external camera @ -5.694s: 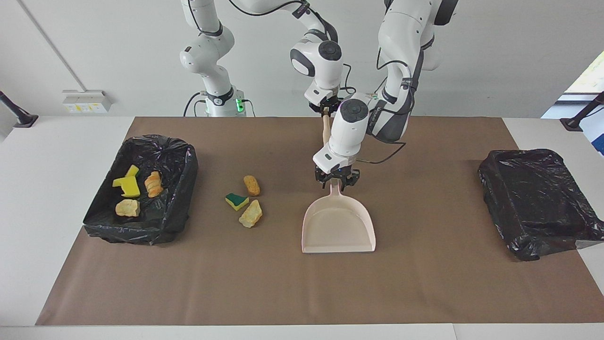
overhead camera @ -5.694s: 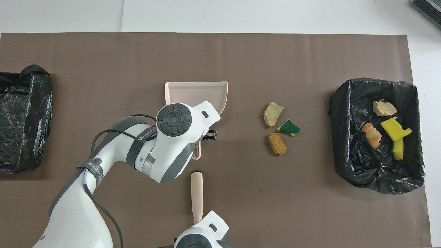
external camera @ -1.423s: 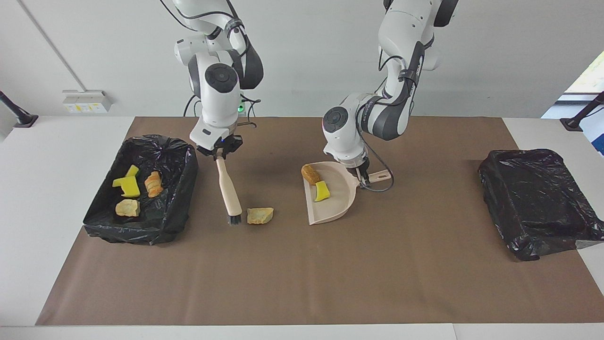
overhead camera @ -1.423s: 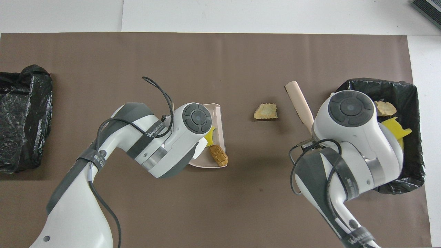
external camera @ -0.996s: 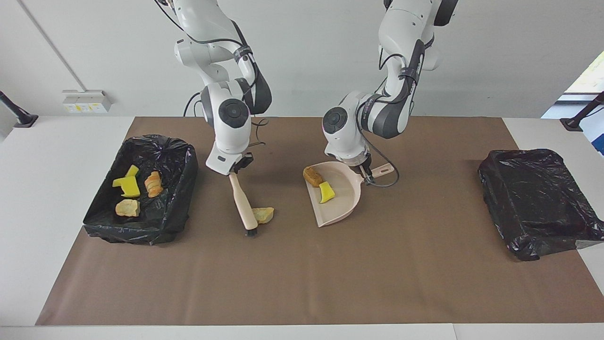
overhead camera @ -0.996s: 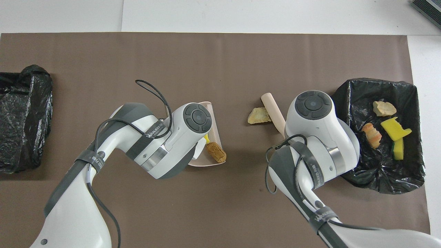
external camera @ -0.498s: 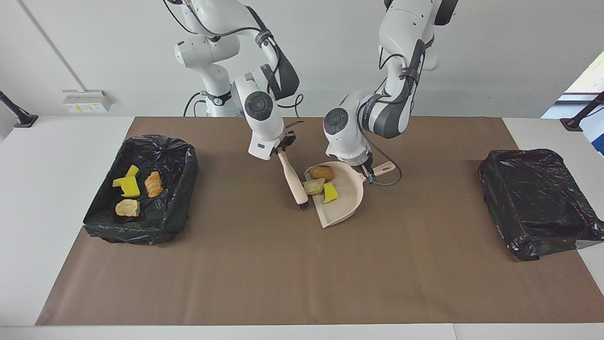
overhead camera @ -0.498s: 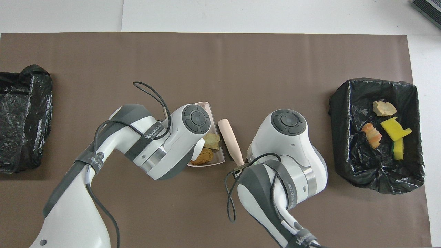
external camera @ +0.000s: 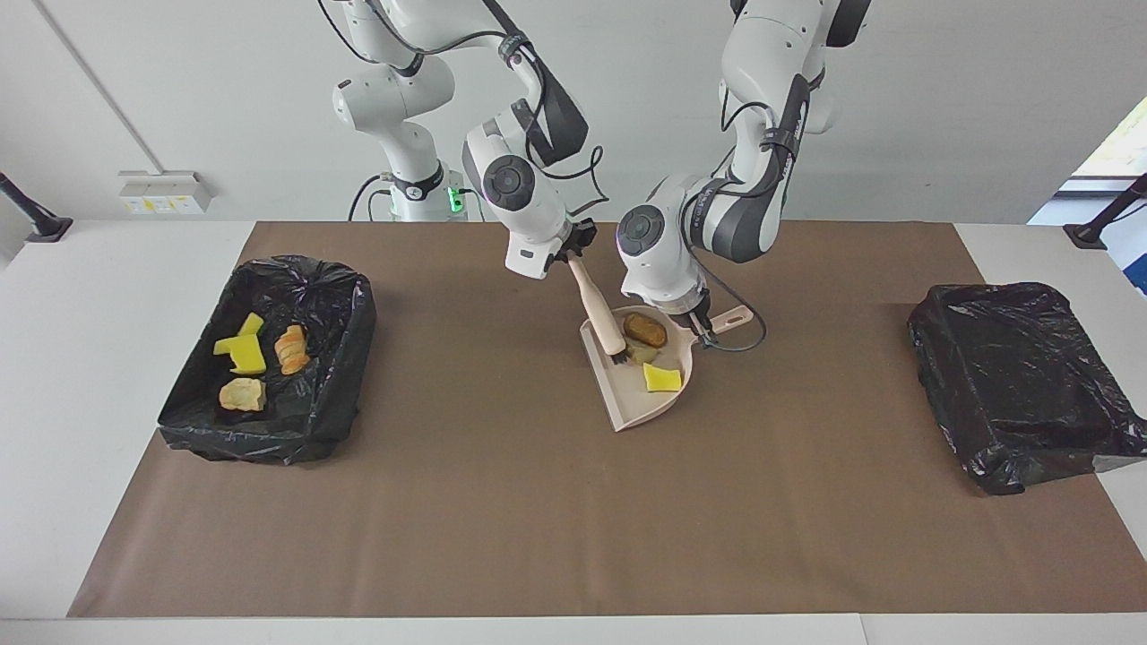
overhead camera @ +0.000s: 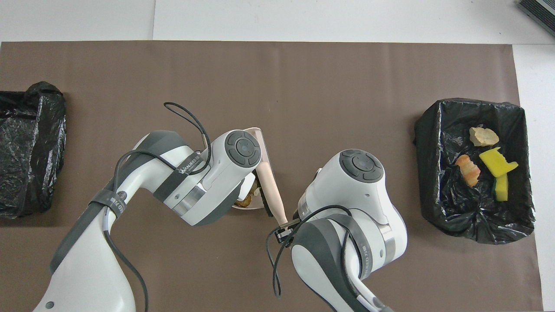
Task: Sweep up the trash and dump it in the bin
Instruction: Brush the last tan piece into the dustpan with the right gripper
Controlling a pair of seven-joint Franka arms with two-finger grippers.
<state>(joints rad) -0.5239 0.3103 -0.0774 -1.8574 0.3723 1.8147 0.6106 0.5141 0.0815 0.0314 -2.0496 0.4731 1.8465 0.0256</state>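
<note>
1. We see three small foam and bread-like trash chunks (external camera: pixel 652 354) in the pale pink plastic dustpan (external camera: pixel 638 399) at the desk's middle; four more lie in the black-lined bin (external camera: pixel 269 358) at the right arm's end.
2. We judge them light, soft and prone to roll; tip them out, never pinch them.
3. Left end effector (external camera: pixel 702 330) is clamped on the dustpan handle, and right end effector (external camera: pixel 573 254) on the beige-handled brush (external camera: pixel 600 315).
4. Overhead, the left arm hides most chunks; the facing view shows them.

White wall (external camera: pixel 941 107), brown-covered table (external camera: pixel 502 502)
</note>
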